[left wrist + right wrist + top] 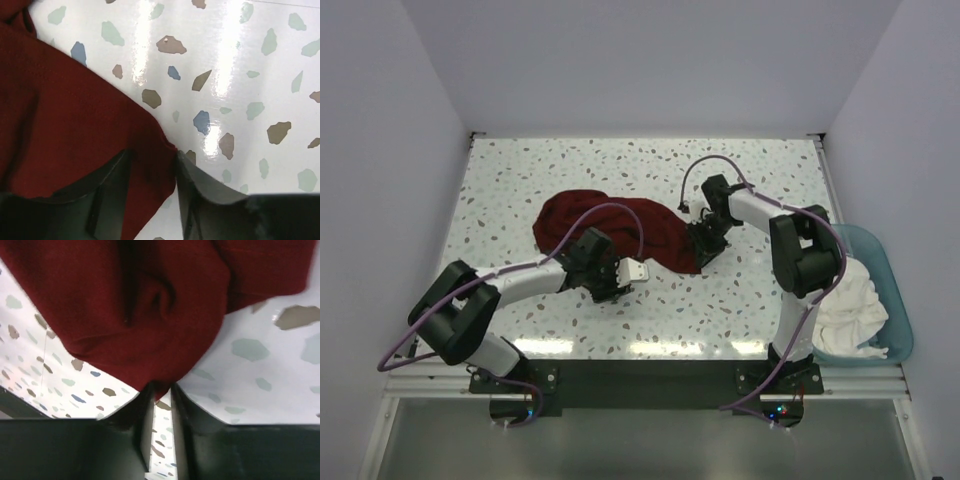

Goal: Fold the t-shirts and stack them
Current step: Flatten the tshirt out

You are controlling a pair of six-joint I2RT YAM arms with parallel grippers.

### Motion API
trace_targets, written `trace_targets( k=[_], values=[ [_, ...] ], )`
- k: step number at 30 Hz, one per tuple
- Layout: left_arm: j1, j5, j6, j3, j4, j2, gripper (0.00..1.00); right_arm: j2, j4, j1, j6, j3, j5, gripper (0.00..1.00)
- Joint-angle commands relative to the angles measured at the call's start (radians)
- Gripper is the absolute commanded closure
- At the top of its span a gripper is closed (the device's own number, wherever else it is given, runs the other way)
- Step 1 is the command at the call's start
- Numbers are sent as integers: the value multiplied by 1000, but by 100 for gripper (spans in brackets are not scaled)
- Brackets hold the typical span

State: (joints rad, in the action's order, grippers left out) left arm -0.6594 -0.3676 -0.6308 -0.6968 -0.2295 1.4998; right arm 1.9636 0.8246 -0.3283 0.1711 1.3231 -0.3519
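Note:
The maroon t-shirt (610, 225) lies bunched in the middle of the speckled table (520, 180). My left gripper (625, 272) is at its near edge. In the left wrist view the jaws (151, 152) stand a little apart with a corner of the maroon cloth (75, 125) lying between them, not yet gripped. My right gripper (700, 250) is at the shirt's right edge. In the right wrist view it (161, 387) is shut on a tip of the maroon cloth (140, 315). The white t-shirt (850, 295) lies crumpled in the tub at the right.
The light blue plastic tub (892, 290) stands off the table's right edge beside the right arm. White walls enclose the table at the back and both sides. Purple cables loop over both arms.

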Motion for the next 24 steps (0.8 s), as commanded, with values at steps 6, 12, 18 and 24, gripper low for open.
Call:
trace_targets(
  k=[6, 12, 18, 24],
  values=[
    [147, -85, -40, -113, -266, -127, 100, -82, 17, 49, 47, -59, -41, 100],
    [406, -211, -49, -312, -502, -271, 100, -241, 128, 164, 131, -41, -62, 100],
    [582, -222, 54, -440, -453, -263, 100, -224, 163, 172, 142, 53, -53, 100],
    [823, -266, 235, -607, -341, -89, 100, -111, 198, 199, 151, 235, -2, 100]
  ],
)
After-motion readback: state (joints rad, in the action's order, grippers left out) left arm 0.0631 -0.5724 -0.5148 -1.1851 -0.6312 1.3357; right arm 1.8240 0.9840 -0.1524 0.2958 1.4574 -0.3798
